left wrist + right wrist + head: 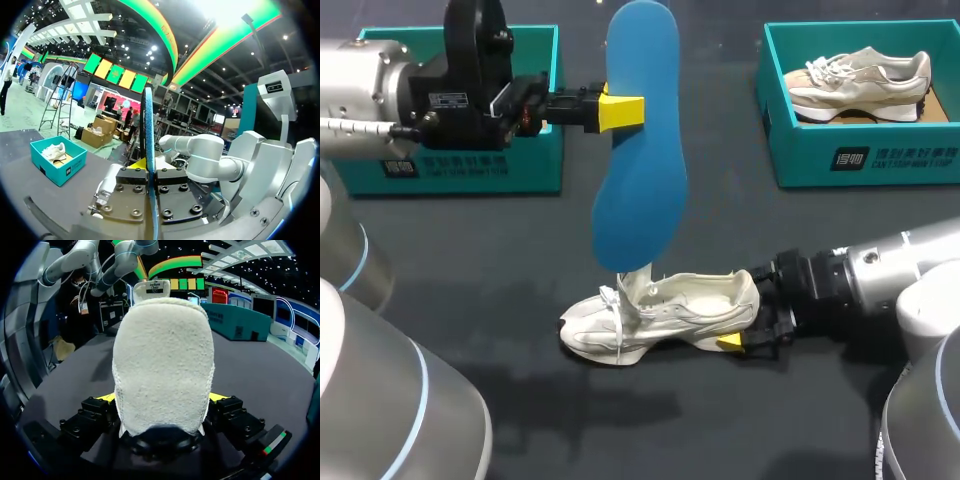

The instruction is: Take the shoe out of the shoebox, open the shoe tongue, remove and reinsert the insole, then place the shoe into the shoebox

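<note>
On the dark grey table (pixel 520 400) the white lace-up sneaker (pixel 670 310) sits unboxed, heel clamped in the right gripper (pixel 740 335), left gripper (pixel 620 110) pinching the blue foam insole (pixel 640 150) upright, tip at the collar (tongue looks lifted); reseating and re-boxing remain.

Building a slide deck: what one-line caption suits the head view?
Left gripper holds the blue insole upright over the white shoe, whose heel the right gripper clamps.

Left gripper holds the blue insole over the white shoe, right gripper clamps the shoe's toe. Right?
No: the right gripper clamps the white shoe at its heel, not its toe; the head view shows this. The left gripper does hold the blue insole over the shoe.
</note>
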Controlling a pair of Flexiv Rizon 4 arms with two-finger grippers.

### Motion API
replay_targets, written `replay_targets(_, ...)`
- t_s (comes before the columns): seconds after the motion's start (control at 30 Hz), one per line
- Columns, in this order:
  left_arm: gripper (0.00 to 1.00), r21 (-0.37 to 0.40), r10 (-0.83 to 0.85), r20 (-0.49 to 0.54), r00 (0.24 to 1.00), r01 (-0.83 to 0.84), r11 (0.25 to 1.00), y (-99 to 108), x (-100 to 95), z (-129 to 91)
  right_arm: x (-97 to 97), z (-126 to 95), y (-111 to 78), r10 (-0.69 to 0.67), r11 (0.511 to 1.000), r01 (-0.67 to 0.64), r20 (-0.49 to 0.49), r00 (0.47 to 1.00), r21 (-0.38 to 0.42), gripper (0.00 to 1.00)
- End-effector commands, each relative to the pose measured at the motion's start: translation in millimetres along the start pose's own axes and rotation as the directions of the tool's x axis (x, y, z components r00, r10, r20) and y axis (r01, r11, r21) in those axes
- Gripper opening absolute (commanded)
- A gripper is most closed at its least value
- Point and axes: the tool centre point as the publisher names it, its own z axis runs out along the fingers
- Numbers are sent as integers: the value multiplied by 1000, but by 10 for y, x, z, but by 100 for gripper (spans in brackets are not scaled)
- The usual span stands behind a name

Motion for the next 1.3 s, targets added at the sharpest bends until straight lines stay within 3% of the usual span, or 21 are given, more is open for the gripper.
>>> replay_targets(0.03, 0, 0, 0, 1, 1000, 0, 1000, 11, 1, 8, 81, -155, 74, 11, 995, -13, 23, 1000, 99, 100)
replay_targets(0.33, 0, 0, 0, 1, 1000, 0, 1000, 11, 1, 8, 73, -374, 123, 29, 933, -45, 52, 998, 358, 100)
replay_targets(0.47, 0, 0, 0, 1, 1000, 0, 1000, 11, 1, 8, 67, -439, 197, 24, 870, -45, 47, 999, 491, 100)
replay_targets(0.63, 0, 0, 0, 1, 1000, 0, 1000, 11, 1, 8, 89, -524, 333, 17, 807, -42, 48, 999, 588, 100)
replay_targets(0.77, 0, 0, 0, 1, 1000, 0, 1000, 11, 1, 8, 100, -537, 405, 29, 725, -57, 53, 998, 686, 100)
replay_targets(0.87, 0, 0, 0, 1, 1000, 0, 1000, 11, 1, 8, 104, -519, 460, 59, 607, -94, 74, 996, 789, 100)
replay_targets(1.3, 0, 0, 0, 1, 1000, 0, 1000, 11, 1, 8, 116, -517, 484, 59, 596, -97, 77, 995, 797, 100)
